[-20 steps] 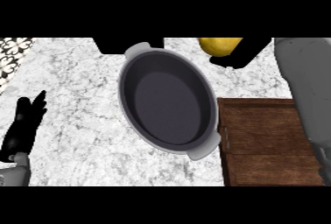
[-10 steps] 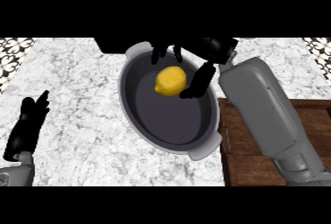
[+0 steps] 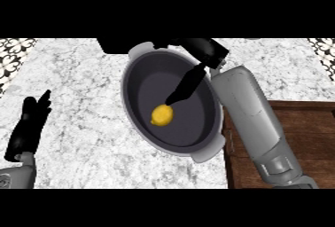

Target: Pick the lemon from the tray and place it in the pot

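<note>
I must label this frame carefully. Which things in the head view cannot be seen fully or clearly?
- Right robot hand: its upper part merges with a dark shape at the top edge, so its finger pose is unclear.
- Pot: the far rim is hidden by that hand.
- Wooden tray: cut by the right edge, partly covered by the right forearm.
- Lemon: whether the fingertip above touches it.

Views: one only, the head view.
Direction: steeply down onto the marble tabletop [image 3: 78,133].
Closeness: near; the pot [image 3: 171,102] fills the middle.
Entry: both forearms from the lower edge.
</note>
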